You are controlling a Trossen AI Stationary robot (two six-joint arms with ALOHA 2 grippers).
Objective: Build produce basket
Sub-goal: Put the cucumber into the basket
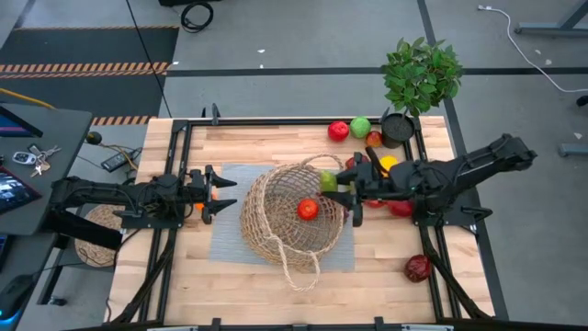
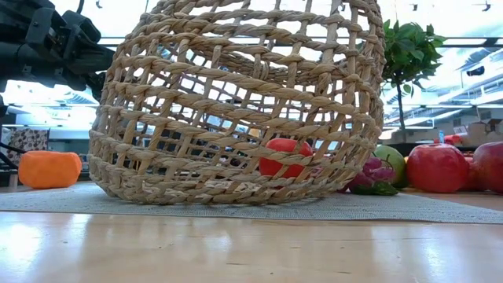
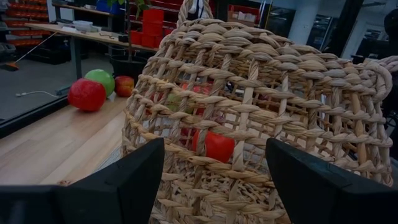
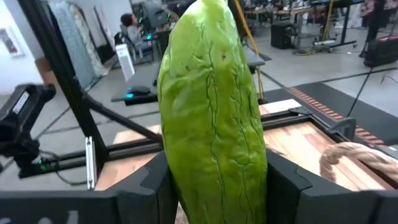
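Holding a green vegetable point(image 4: 213, 118), the right claw point(image 1: 336, 183) is hanging over the basket point(image 1: 276, 230) mid-frame. Left claw point(image 1: 217, 193) is waiting released beside it. One tomato point(image 1: 308, 209) is sitting inside.

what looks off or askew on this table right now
Nothing much: the basket is upright on the grey mat, mouth up, near the right pincer, which holds a green vegetable. A red fruit lies inside.

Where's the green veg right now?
High view: green veg is held in the right gripper at the basket's right rim, above the red fruit inside.
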